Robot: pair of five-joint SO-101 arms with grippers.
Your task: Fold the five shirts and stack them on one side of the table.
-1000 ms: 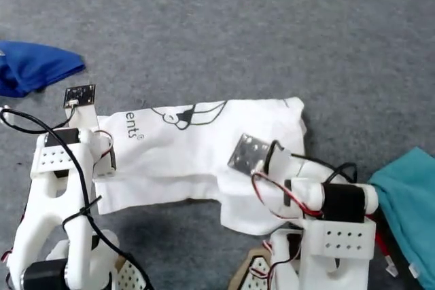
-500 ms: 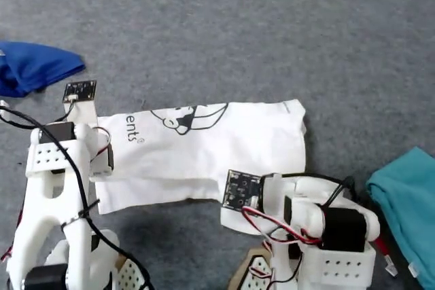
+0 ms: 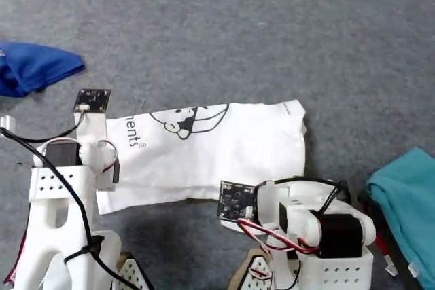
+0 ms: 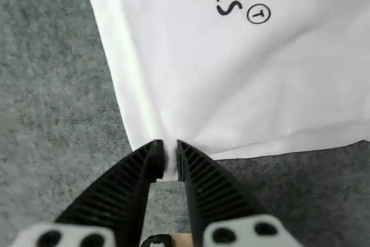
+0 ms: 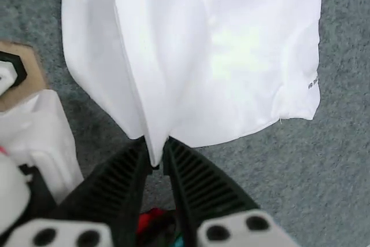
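A white shirt [image 3: 211,147] with black print lies flat in the middle of the grey table [image 3: 272,45], folded into a long band. In the left wrist view my left gripper [image 4: 167,155] is shut on the white shirt [image 4: 231,73] at its near left corner. My right gripper [image 5: 156,150] pinches a fold of the white shirt [image 5: 231,56] at its near right edge, and the cloth hangs from the fingertips. From above, the left arm [image 3: 58,181] stands over the shirt's left end and the right arm [image 3: 306,219] sits at its near right corner.
A crumpled blue shirt [image 3: 30,66] lies at the table's far left. A teal shirt [image 3: 408,202] lies at the right edge, close to the right arm. Bare grey table stretches behind the white shirt.
The right gripper has turned but hardly moved from its place at the shirt's near right edge. The left arm shifted slightly to the right. The shirt looks flatter.
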